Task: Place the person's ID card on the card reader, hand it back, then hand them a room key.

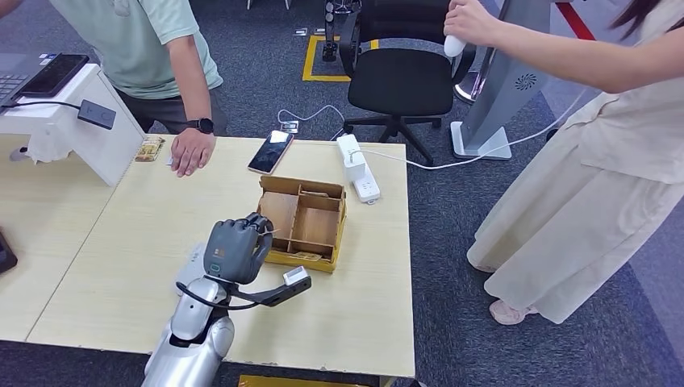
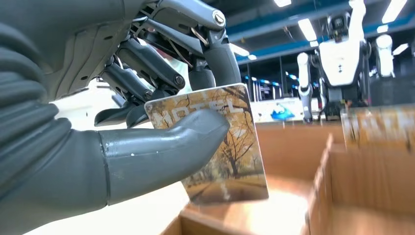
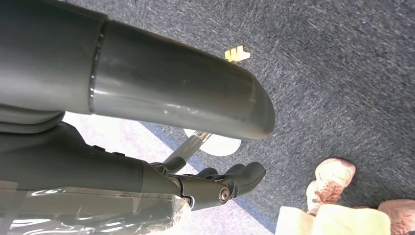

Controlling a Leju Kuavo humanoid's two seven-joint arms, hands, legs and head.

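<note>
So on my feed the left hand (image 1: 236, 248) is up over the pale wooden table (image 1: 145, 266), right at the left wall of the brown wooden divided box (image 1: 303, 222), which sits toward the table's far right part. From the wrist cam I can see it pinching a room key, a glossy card with an autumn tree photo and "HOTEL" lettering (image 2: 215, 142), thumb (image 2: 161, 152) pressed on the face and the darker fingers (image 2: 147, 63) behind it. The card is held upright over the box's compartments.

The right hand (image 3: 161, 127) is hanging over the grey carpet, thumb and fingers apart, nothing in it.

A person in a green shirt has a hand (image 1: 192, 150) flat on the far edge of the table. A black phone (image 1: 270, 151) lies near that edge too, and a white power strip (image 1: 357, 167) is at the far right corner.
</note>
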